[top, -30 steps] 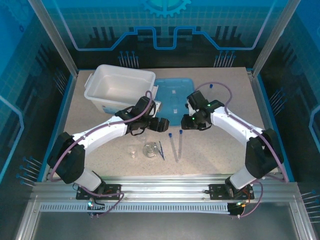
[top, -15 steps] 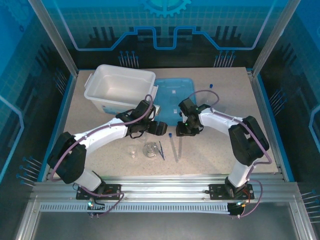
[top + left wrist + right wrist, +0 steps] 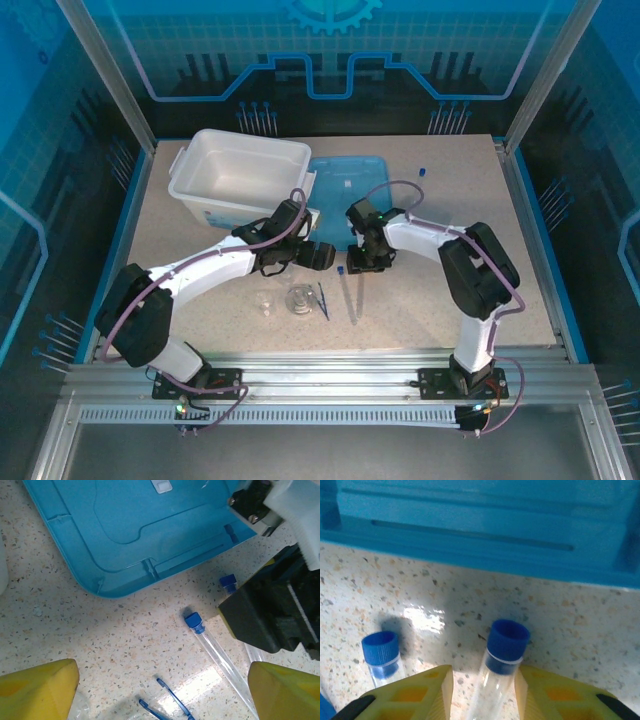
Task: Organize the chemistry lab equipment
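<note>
Two clear tubes with blue caps (image 3: 351, 292) lie side by side at mid-table. My right gripper (image 3: 360, 267) is low over their capped ends. Its yellow fingers (image 3: 422, 692) straddle the right-hand tube (image 3: 506, 642), open, with a gap on the left side; the other tube (image 3: 381, 652) lies just outside the left finger. My left gripper (image 3: 324, 255) hovers close by, wide open (image 3: 162, 690) above the dark-blue tweezers (image 3: 170, 707) and a tube (image 3: 212, 647). The tweezers (image 3: 322, 300), a conical flask (image 3: 299, 301) and a small beaker (image 3: 264, 303) sit left of the tubes.
The white bin (image 3: 190, 180) stands at the back left with the light-blue lid (image 3: 335, 170) flat beside it. A small blue-capped item (image 3: 423, 171) lies apart at the back right. The two grippers are only a few centimetres apart.
The right arm has swung left and down from beside the lid until its fingers straddle a tube's capped end. The left arm has barely moved.
</note>
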Available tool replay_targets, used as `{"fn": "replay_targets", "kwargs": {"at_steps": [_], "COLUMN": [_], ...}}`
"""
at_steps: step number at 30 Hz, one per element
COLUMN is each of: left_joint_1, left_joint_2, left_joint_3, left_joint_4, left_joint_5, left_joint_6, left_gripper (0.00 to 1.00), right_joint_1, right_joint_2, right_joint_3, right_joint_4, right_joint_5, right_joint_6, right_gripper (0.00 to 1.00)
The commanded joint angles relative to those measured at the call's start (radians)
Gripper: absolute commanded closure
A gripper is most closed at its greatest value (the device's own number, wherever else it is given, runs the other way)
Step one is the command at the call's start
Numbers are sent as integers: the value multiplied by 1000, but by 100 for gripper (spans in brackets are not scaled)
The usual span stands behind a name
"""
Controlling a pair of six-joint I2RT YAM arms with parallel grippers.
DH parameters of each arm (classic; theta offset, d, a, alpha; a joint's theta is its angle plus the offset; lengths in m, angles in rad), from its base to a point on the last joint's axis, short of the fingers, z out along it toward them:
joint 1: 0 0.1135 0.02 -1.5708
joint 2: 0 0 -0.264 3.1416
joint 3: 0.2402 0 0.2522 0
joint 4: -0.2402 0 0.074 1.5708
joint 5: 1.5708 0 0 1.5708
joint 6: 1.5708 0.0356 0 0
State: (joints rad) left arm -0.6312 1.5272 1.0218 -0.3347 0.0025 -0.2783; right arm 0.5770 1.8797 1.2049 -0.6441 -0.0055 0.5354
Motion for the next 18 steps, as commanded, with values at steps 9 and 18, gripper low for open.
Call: {"fn": "replay_targets", "kwargs": {"at_steps": [9,18], "left_joint_1": [-4,-5], "left_joint_2": [22,39], "left_joint_3": [17,37], "left_joint_4": [4,6], "left_joint_5": [-14,18], "left_joint_6": [30,21], "left_gripper": [11,11], "right_joint_1": [38,34], "right_joint_2": [69,22], "right_joint_3": [34,8], "right_joint_4": [-65,-46], "right_joint_5": [124,127], "right_joint_6": [0,0], "right_gripper": [71,80]}}
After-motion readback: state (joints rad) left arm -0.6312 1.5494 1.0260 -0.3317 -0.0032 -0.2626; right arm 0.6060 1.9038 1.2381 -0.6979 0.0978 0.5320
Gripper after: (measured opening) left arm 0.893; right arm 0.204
